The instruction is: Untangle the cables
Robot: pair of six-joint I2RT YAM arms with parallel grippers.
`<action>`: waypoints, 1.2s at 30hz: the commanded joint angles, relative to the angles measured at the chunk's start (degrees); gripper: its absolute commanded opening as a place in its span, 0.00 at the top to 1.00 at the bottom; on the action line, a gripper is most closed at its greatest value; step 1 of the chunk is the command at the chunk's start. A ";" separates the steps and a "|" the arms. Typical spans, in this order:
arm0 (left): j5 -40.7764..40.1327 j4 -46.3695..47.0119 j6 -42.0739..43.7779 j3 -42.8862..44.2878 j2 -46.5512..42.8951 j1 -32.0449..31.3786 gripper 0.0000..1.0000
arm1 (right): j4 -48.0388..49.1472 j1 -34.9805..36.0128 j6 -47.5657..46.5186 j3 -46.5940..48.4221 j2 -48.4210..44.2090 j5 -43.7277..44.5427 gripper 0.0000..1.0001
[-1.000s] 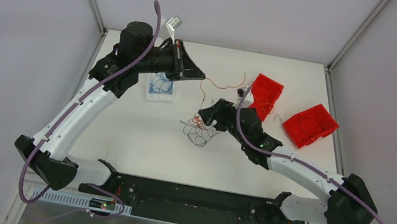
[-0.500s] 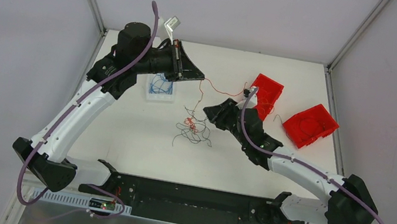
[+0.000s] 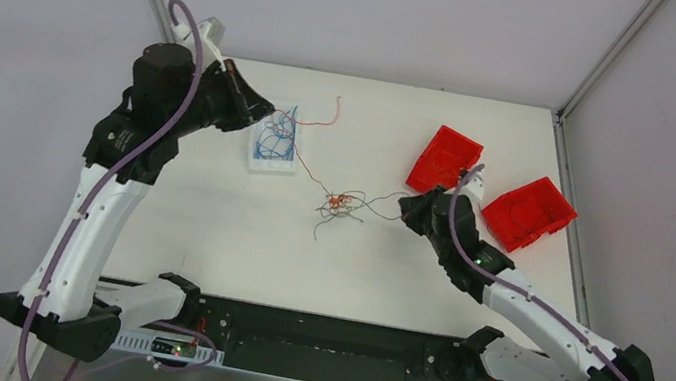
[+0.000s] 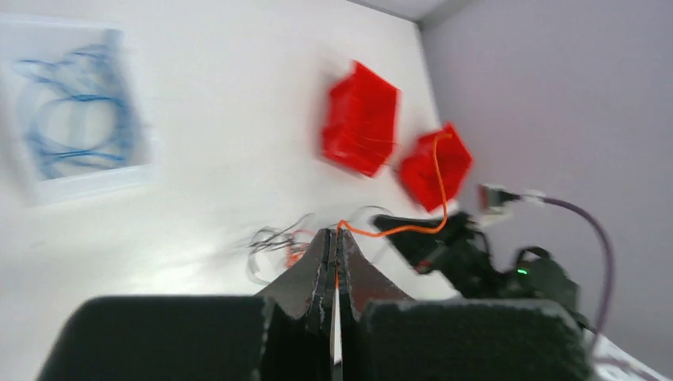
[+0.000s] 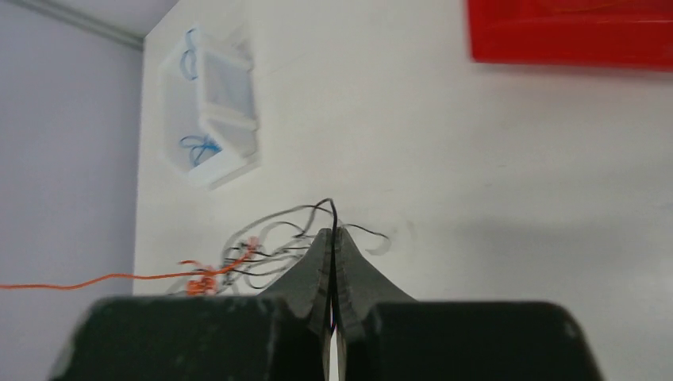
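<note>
**Both my grippers are clamping strands, one on each side of the knot**

I am holding my left gripper (image 4: 333,234) fully closed, fingertips pressed together, and it is pinching an orange strand (image 4: 389,232) of the cables. In the left wrist view that strand is looping out from between my fingertips, curving right and then climbing in front of the red bins. From above, this gripper is hovering at the far left corner of the white tray (image 3: 271,169), where a bunch of blue wires (image 3: 275,146) is lying inside.

My right gripper (image 5: 333,234) is also closed tight, and it is gripping a black strand (image 5: 329,205) that is arching up just beyond the tips. More thin black wires are running from there towards the knot (image 3: 339,203), a small clump of black and orange wire that is lying on the table (image 3: 208,222) near its middle, between my two grippers. The orange strand is leading out of that clump towards the left.

One red bin (image 3: 447,158) is standing just beyond my right gripper, and a second red bin (image 3: 528,212) is sitting to its right, near the table's edge. I cannot tell what the bins are holding.
</note>
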 commanded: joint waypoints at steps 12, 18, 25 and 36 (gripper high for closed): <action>-56.90 -18.04 20.64 6.21 -5.41 1.32 1.00 | -30.64 -20.36 -2.72 -8.71 -24.07 15.87 1.00; -30.54 -15.14 20.63 1.71 -6.26 1.34 0.80 | -29.65 -21.67 -8.63 -5.41 -24.23 5.41 1.00; -3.18 3.66 4.42 -16.22 -1.78 -6.27 0.01 | -32.18 -21.61 -11.05 2.58 -22.23 -0.59 1.00; -9.35 18.05 -9.75 -17.77 19.91 -20.76 0.01 | -34.88 -21.60 -14.26 9.56 -20.91 -6.82 1.00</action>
